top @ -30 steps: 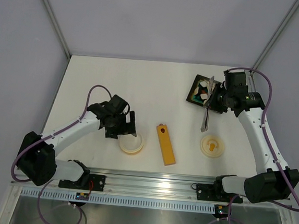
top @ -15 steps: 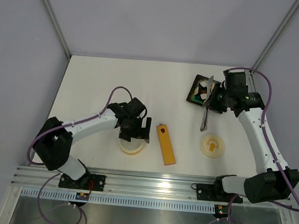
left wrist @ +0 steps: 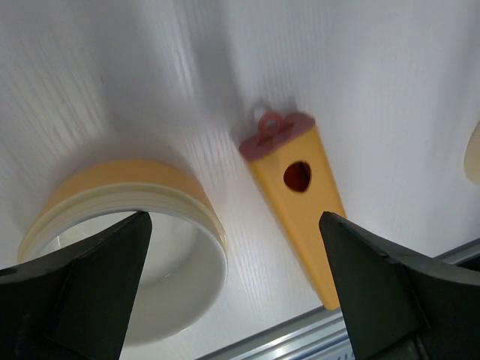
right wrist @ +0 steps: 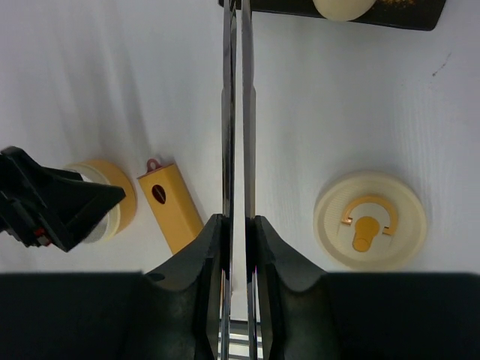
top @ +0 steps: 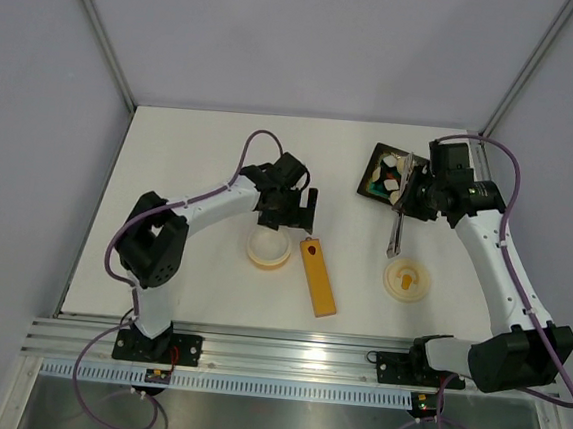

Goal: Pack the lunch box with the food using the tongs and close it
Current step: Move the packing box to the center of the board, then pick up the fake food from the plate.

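Note:
The lunch box [top: 269, 249], an open cream-yellow round bowl [left wrist: 127, 240], sits left of centre and looks bare inside. My left gripper [top: 295, 211] hovers over its far right side, open [left wrist: 236, 300], with the bowl's rim, table and the end of a yellow bar between the fingers. The lid [top: 407, 280] with its orange mark [right wrist: 370, 220] lies flat at the right. My right gripper [top: 411, 193] is shut [right wrist: 238, 232] on the slim silver tongs [top: 397, 212], whose arms [right wrist: 238, 90] are squeezed nearly together. Their tips reach to the tray holding the food [top: 394, 176]; one cream oval [right wrist: 343, 6] shows.
A long orange-yellow bar [top: 317, 277] with a red dot [left wrist: 300, 191] lies between bowl and lid. The black square tray [top: 373, 186] stands at the far right near the wall. An aluminium rail [top: 285, 350] runs along the near edge.
My left arm swung from the bowl's far left side to its far right side. The bowl now sits farther back and slightly right. The right arm and tongs barely moved.

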